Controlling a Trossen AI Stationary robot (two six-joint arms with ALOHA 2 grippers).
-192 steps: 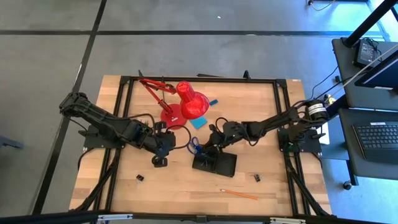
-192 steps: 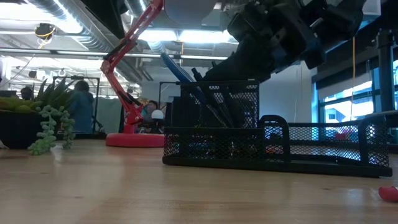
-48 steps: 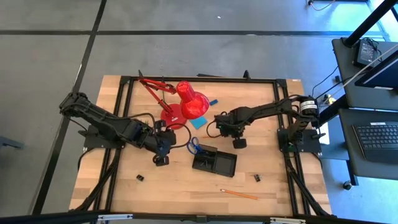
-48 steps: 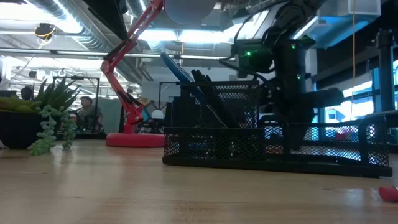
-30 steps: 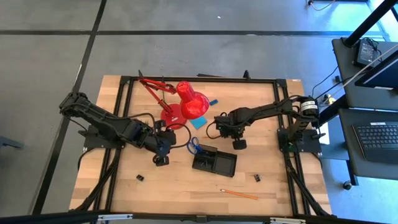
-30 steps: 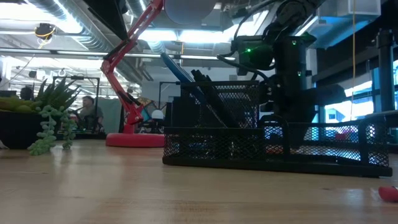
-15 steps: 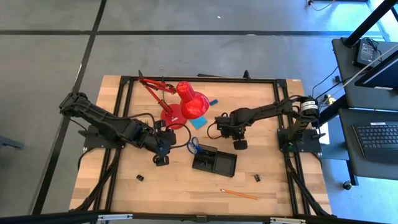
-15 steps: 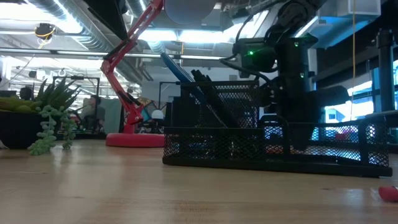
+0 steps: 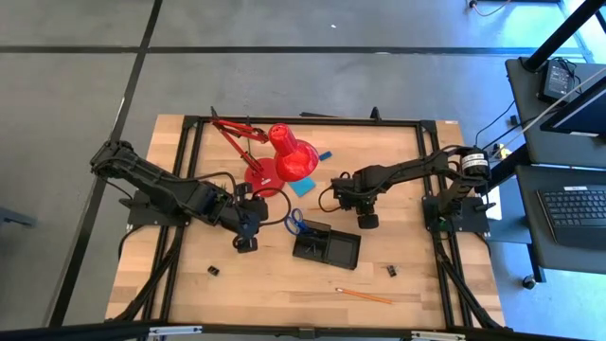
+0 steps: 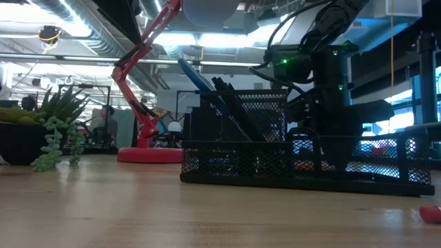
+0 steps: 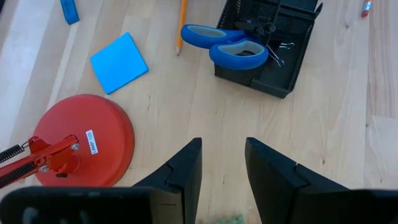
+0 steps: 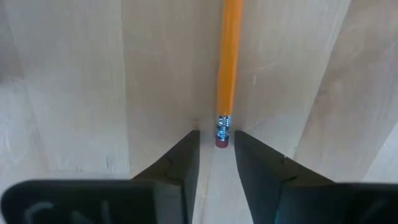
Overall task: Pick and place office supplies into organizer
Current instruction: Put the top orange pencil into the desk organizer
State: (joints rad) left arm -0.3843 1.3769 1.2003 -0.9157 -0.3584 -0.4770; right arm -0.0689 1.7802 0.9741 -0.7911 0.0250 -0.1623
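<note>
Left arm: jaws [image 11: 221, 168] parted, holding nothing, well above bare desk [image 9: 170, 275] left of centre, just near of the lamp base [image 11: 84, 140].
Binder clip [image 9: 214, 271]: on the desk near and left of the left arm.
Note pad [image 11: 119, 62]: flat on the desk just right of the lamp base.
Eraser [image 11: 69, 10]: beyond the pad, apart from it.
Scissors [image 11: 224, 45]: blue handles sticking out over the organizer's left end.
Organizer [image 9: 327, 248]: black mesh tray at desk centre, pens [image 10: 231, 103] upright in its tall cup.
Right arm: jaws [image 12: 216, 155] slightly parted, pointing down at the desk just far and right of the organizer. A pencil [image 12: 227, 68] lies flat here; its eraser end sits at the gap between the fingertips [image 12: 186, 152], with no squeeze visible.
Second pencil [image 9: 365, 296]: near edge, right of centre.
Second clip [image 9: 390, 271]: right of the organizer.
</note>
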